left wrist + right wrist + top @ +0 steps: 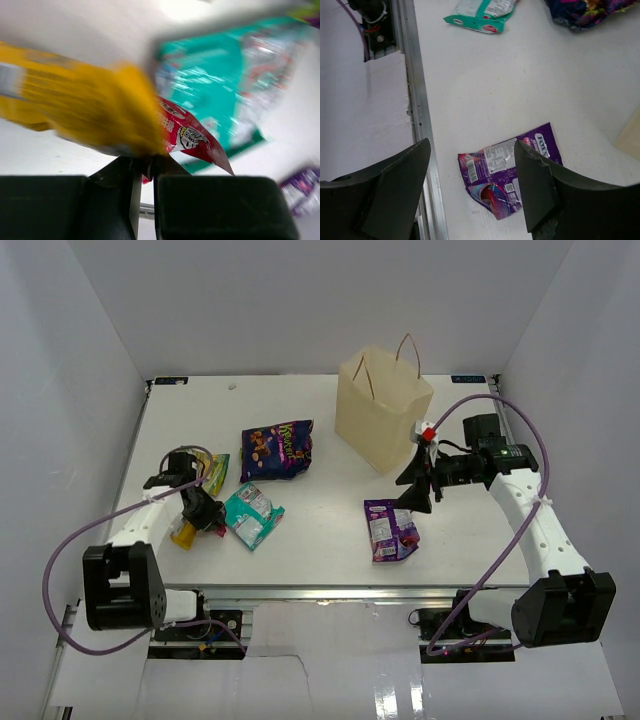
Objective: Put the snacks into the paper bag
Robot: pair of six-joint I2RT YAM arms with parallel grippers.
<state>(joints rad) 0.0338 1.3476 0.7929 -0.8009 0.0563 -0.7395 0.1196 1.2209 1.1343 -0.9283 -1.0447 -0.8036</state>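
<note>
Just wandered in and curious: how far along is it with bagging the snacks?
Barely begun; nothing looks bagged. Left gripper pinches the red packet; right gripper hangs open over a small purple packet. The teal packet, big purple packet and green packet lie outside the bag.

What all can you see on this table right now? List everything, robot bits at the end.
Tan upright paper bag with twine handles: one, beige, far side, right of centre.
Large purple foil packet: one, purple, lying left of the bag.
Small purple foil packet: one, purple, flat near the front edge, right of centre.
Teal foil packet: one, teal, flat at the front left.
Green-yellow foil packet: one, green-yellow, far side of the left gripper, partly hidden.
Red foil packet: one, red, pinched by its edge.
Yellow wrapped snack: one, yellow, blurred, against the red packet.
White table: one, white.
Left gripper: black, shut on the red foil packet.
Right gripper: black, open above the small purple foil packet.
</note>
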